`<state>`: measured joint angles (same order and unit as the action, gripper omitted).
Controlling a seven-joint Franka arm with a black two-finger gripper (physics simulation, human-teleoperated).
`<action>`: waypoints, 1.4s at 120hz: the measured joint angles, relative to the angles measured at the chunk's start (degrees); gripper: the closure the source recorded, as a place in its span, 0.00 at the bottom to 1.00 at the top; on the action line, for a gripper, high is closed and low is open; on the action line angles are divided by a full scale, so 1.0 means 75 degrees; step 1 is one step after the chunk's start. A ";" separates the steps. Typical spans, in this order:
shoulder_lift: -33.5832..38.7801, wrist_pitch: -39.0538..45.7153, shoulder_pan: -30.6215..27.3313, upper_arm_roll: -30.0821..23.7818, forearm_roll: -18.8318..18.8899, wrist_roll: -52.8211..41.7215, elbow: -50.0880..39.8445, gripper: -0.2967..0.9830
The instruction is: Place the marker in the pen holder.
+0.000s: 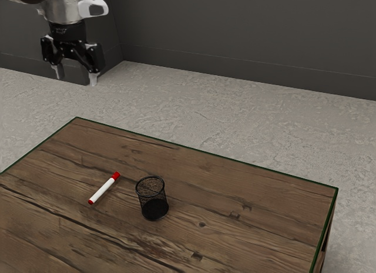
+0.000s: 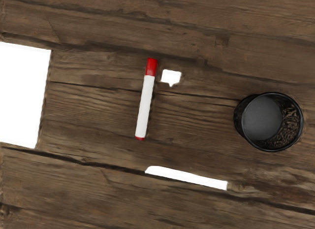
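Note:
High over the table at the exterior view's upper left, my gripper (image 1: 75, 80) hangs open, its two fingers well apart with nothing between them. A white marker (image 1: 104, 188) with a red cap and red end lies flat on the wood. The black mesh pen holder (image 1: 153, 198) stands upright a short distance from it, toward the exterior view's right. Seen from above in the wrist view, the marker (image 2: 144, 101) and the round pen holder (image 2: 268, 121) are apart, and the holder's dark bottom is visible.
The wooden table (image 1: 235, 196) has a dark green edge, and its far corner lies below my gripper in the exterior view. Plain white patches (image 2: 22, 95) appear around the marker in the wrist view; what they are I cannot tell. A dark wall (image 1: 247, 38) stands behind.

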<state>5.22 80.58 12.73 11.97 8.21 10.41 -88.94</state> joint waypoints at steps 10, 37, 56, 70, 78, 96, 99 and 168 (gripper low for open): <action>0.0044 0.0319 -0.0630 -0.0223 0.0085 0.0092 -0.0241 0.24; 0.0279 0.1709 -0.1407 -0.0226 0.0086 0.0309 -0.3049 0.23; -0.0379 0.3659 -0.1513 -0.0227 -0.0212 0.0382 -0.5103 0.23; -0.1149 0.4879 -0.1478 -0.0256 -0.0439 0.0294 -0.5303 0.23; -0.1535 0.5483 -0.1451 -0.0267 -0.0591 0.0186 -0.5292 0.23; -0.2013 0.6448 -0.1461 -0.0290 -0.0814 -0.0102 -0.5070 0.23; -0.2109 0.6575 -0.1461 -0.0292 -0.0834 -0.0148 -0.4988 0.23; -0.3275 0.7977 -0.1888 -0.0260 -0.1554 -0.1429 -0.4246 0.23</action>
<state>-19.34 140.41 -1.43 10.02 -3.44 -0.31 -120.78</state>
